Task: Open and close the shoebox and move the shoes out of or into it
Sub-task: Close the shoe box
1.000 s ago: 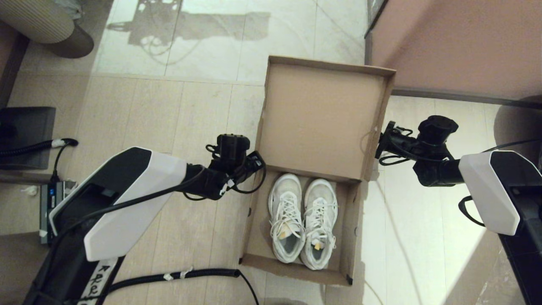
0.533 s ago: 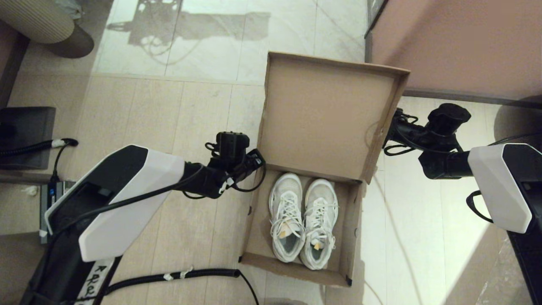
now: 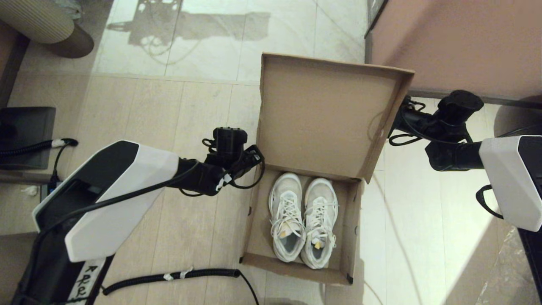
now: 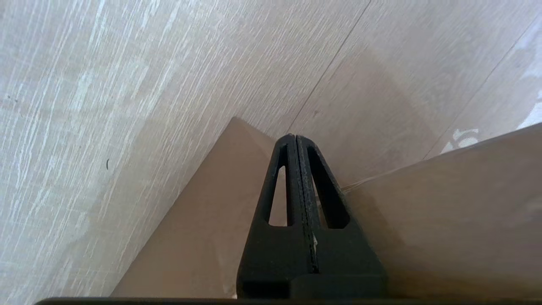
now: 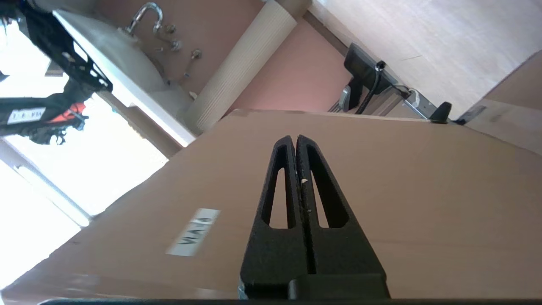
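Floor of pale wood boards and shiny tiles lies under everything. Next in size comes the pinkish-brown wall, at the far right corner, close behind the box's raised lid.

In the middle sits the shoebox, brown cardboard, with its long side running away from the robot. Its lid stands up at the far end, tipped back away from the robot, its inside facing the camera. A small white label is stuck on the lid's outside.

Inside the box lie the shoes, two white sneakers side by side, touching. Their toes point away from the robot, toward the lid, and their heels sit at the near wall. There is bare box bottom on both sides of them.

At the lid's left edge is the left claw, its fingers pressed together and holding nothing, its tip at the cardboard. The right claw is behind the lid's right edge, fingers together too, lying against the lid's outside.

A black ribbed cable curls on the floor near the box's near left corner.
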You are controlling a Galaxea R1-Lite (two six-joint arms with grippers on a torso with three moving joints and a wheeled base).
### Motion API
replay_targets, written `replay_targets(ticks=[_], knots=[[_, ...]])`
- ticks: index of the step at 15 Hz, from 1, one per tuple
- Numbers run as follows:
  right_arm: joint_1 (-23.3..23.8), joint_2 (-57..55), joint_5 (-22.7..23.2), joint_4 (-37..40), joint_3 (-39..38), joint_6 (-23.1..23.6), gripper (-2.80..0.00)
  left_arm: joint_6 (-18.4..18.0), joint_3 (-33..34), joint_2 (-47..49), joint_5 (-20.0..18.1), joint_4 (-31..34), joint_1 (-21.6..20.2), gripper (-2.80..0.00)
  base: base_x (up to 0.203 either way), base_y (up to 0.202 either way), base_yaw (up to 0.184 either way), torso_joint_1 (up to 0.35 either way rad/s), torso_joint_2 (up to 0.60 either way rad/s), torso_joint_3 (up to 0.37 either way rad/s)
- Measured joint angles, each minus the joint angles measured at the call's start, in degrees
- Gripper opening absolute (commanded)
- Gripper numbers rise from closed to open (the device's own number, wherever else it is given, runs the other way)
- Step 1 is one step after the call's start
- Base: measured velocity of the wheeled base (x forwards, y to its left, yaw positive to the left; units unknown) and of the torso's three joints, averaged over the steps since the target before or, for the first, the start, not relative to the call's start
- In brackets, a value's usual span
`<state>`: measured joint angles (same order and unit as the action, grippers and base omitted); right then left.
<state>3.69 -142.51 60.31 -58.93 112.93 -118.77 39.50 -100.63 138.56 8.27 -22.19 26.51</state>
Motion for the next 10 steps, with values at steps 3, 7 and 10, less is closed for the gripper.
replay_targets(ticks=[3,7,10], knots=[[-0.01,1.07,0.64,0.00,0.00,0.00,-2.80,-0.02,0.00,-0.44,0.00,0.00,-0.02,-2.80,0.000,0.000,0.000,0.000,0.00,0.000],[-0.01,1.95,0.83,0.03,0.00,-0.57,-2.80,0.00,0.00,-1.10,0.00,0.03,-0.09,-2.80,0.000,0.000,0.000,0.000,0.00,0.000],[-0.01,2.50,0.94,0.04,-0.09,-0.89,-2.80,-0.19,-0.01,-1.89,0.00,0.18,-0.40,-2.80,0.000,0.000,0.000,0.000,0.00,0.000]])
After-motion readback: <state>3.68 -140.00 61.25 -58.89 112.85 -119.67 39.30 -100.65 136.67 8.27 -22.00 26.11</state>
